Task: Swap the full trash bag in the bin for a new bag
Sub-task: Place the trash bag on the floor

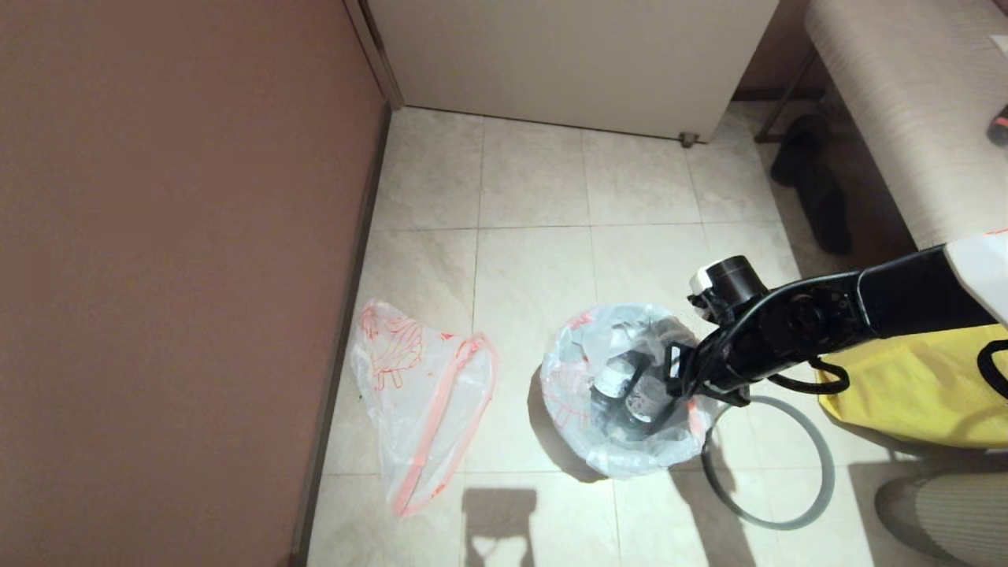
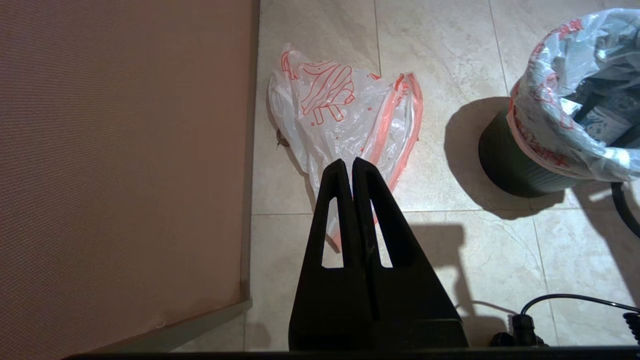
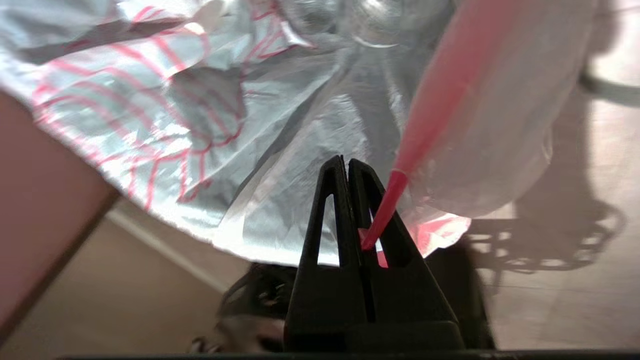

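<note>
trash bag work is at the lift-out step. going left to right in the head view: the new bag (image 1: pixel 421 394) lies limp and flat on the tiled floor at about 9 o'clock from the bin, near the wall, its pink-red drawstring hem and red line print showing, no bottles in it. the left gripper (image 2: pixel 353 167) hangs above it, apart from it, fingers pressed together on nothing, idle.

next comes the bin (image 2: pixel 515 165), dark and round, with the full trash bag (image 1: pixel 622 394) inside it: bulky, translucent white, its mouth folded over the bin's edge, labelled bottles visible within. the right gripper (image 3: pixel 348 167) is at the bag's 3 o'clock edge, fingers pinching the pink-red drawstring and plastic there.

the grey hoop (image 1: pixel 787 472) lies on the floor at the bin's 4 o'clock, already off.

judging from this, the next move calls for a steady upward pull so the bag clears the bin without tearing or tipping it.
</note>
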Controlling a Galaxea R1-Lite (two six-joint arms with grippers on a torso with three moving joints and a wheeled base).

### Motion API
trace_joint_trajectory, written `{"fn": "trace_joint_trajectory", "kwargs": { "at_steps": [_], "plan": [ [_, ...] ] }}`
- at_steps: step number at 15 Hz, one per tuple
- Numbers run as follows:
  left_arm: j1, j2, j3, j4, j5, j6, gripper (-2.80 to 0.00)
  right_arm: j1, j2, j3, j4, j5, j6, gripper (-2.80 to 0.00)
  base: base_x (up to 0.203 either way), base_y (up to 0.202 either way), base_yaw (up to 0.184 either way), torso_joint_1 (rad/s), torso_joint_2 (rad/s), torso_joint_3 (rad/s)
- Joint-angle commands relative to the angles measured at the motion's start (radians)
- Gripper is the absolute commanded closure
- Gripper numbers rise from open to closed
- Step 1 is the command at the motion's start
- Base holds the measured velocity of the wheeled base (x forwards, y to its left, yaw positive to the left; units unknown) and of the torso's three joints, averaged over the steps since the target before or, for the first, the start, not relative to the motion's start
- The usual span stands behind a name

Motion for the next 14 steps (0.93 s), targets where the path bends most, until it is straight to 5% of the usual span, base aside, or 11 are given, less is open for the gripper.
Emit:
{"fn": "trace_joint_trajectory", "kwargs": {
  "at_steps": [1,3,8,14],
  "plan": [
    [0.000,0.000,0.000,0.000,0.000,0.000,0.00,-0.005,-0.054,0.009,0.002,0.042,0.016,0.00,0.000,0.000,0.000,0.000,0.00,0.000],
    [0.000,0.000,0.000,0.000,0.000,0.000,0.00,-0.015,-0.085,0.022,0.002,0.126,0.024,0.00,0.000,0.000,0.000,0.000,0.00,0.000],
    [0.000,0.000,0.000,0.000,0.000,0.000,0.00,-0.068,-0.084,0.048,-0.002,0.165,0.026,0.00,0.000,0.000,0.000,0.000,0.00,0.000],
    [0.000,0.000,0.000,0.000,0.000,0.000,0.00,-0.263,0.000,0.084,-0.087,0.262,0.017,0.00,0.000,0.000,0.000,0.000,0.00,0.000]
  ]
}}
